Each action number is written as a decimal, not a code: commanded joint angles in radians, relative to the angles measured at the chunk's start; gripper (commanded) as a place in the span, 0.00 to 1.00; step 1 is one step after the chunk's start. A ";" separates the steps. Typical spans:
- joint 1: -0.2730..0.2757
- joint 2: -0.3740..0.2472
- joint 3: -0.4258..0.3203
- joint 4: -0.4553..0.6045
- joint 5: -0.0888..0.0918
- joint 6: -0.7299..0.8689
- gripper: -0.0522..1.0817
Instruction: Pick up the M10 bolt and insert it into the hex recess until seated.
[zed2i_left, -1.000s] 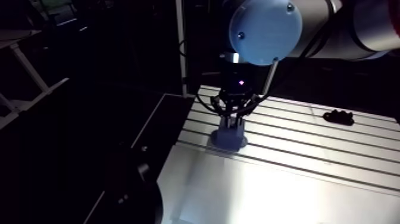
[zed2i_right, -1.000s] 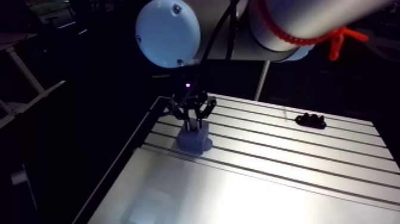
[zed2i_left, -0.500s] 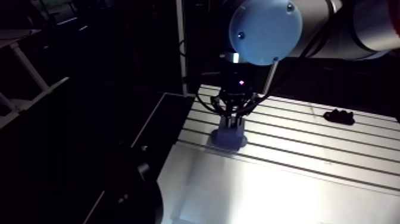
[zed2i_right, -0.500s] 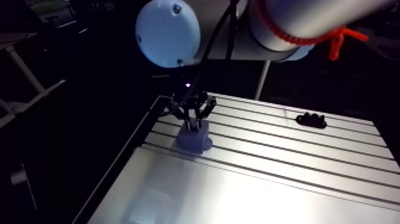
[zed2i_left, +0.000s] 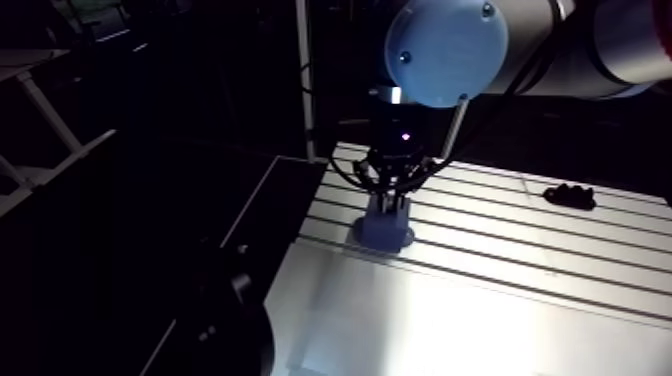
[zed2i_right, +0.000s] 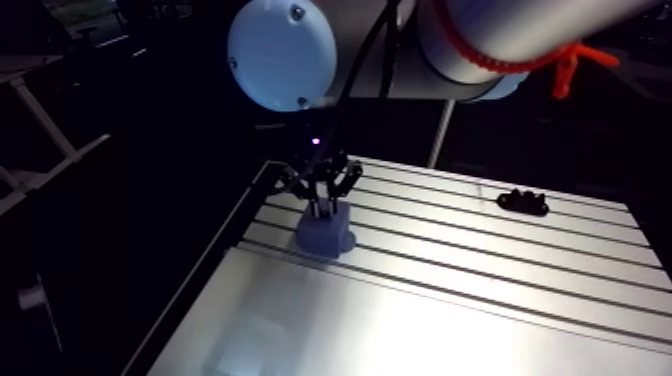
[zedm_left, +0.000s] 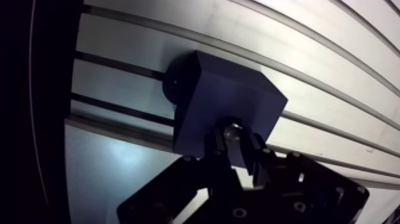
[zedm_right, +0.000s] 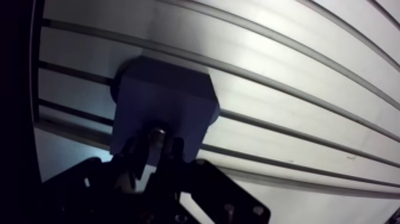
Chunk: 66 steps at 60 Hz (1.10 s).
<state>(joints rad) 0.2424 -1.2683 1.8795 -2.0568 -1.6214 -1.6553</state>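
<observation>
Start wide: the slotted worktop (zed2i_left: 500, 300) runs bright across the arm view, and the arm reaches down to its near corner. There sits the blue block (zedm_left: 226, 101), square-topped and straddling the slots, close to the worktop's dark edge. Well apart from it, off at the far side, lies a small black part (zed2i_right: 523, 202), out of play.

Now in close. The gripper (zedm_left: 236, 143) stands right over the block's top face, and the wrist view gives the story: the fingers (zedm_left: 215, 146) are clamped on the M10 bolt (zedm_left: 233, 127), a metallic glint pinched between them, its lower end down at the block's top. The hex recess itself is hidden beneath bolt and fingers, so I can't say how deep the bolt sits. By my reading this is the insertion step, not yet confirmed as seated.

The risks from here? If the hex head isn't turned to match the recess flats, pushing down will jam it on the rim. A slight tilt in the grip could cock the bolt. And releasing too soon could let it topple off the block.
</observation>
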 joint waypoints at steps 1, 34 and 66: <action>0.000 -0.001 -0.003 0.002 0.002 -0.030 0.68; 0.001 -0.001 -0.003 0.013 -0.001 -0.103 0.68; 0.002 -0.001 -0.001 0.028 -0.001 -0.176 0.68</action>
<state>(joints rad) 0.2439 -1.2691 1.8784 -2.0299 -1.6217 -1.8182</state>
